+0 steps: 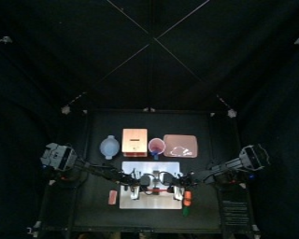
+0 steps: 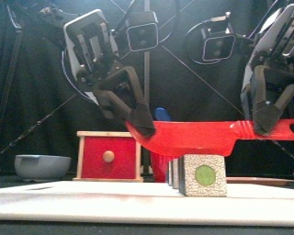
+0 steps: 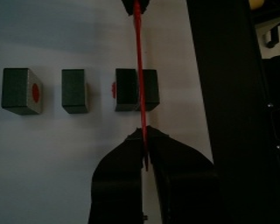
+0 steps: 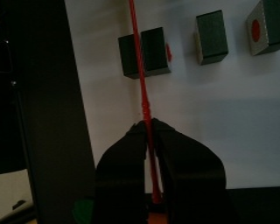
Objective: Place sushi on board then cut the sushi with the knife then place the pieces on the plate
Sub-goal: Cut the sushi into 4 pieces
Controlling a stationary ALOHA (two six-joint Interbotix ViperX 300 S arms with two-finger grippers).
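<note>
A red toy knife hangs level over the white cutting board, and both grippers hold it. My left gripper is shut on one end, my right gripper on the other. Right under the blade stands a dark green sushi block with a green centre. In the left wrist view the knife shows edge-on, crossing the nearest block; two more pieces stand apart beside it. The right wrist view has the same blade over a block.
Behind the board stand a wooden box with a red drawer front and a blue-grey bowl. From above, the red cup and the pink tray are in the back row. Small toy foods lie beside the board.
</note>
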